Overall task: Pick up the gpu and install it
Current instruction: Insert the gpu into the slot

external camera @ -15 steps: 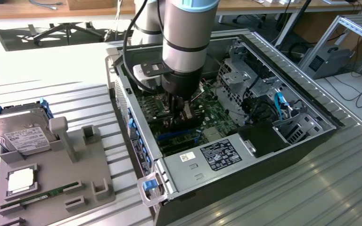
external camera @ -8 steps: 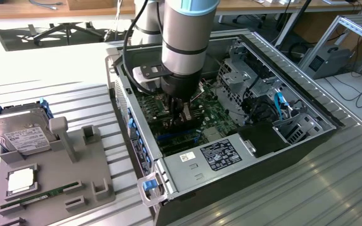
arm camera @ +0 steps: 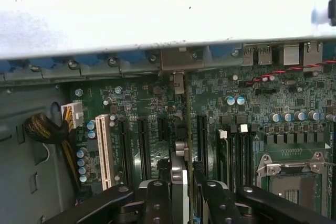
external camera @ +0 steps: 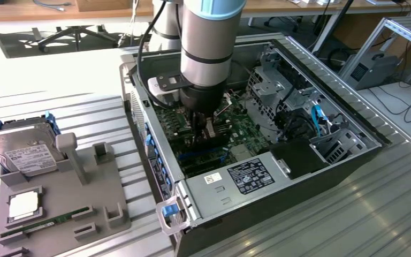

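The gpu (arm camera: 187, 124) is a thin dark card seen edge-on in the wrist view, standing upright over the motherboard's black slots (arm camera: 202, 135). Its silver bracket end (arm camera: 181, 59) meets the rear wall of the case. My gripper (arm camera: 181, 203) is shut on the card, one black finger (arm camera: 155, 203) on each side. In the exterior view my gripper (external camera: 207, 128) reaches down into the open computer case (external camera: 213, 198), and the dark gpu (external camera: 209, 143) sits low against the green motherboard (external camera: 245, 131).
A grey holder (external camera: 84, 203) at the exterior view's left carries a silver hard drive (external camera: 21, 152), a processor chip (external camera: 23, 205) and a green RAM stick (external camera: 45, 222). Inside the case are a drive cage (external camera: 277, 85), a white slot (arm camera: 103, 150), a processor socket (arm camera: 291, 177) and a cable bundle (arm camera: 44, 129).
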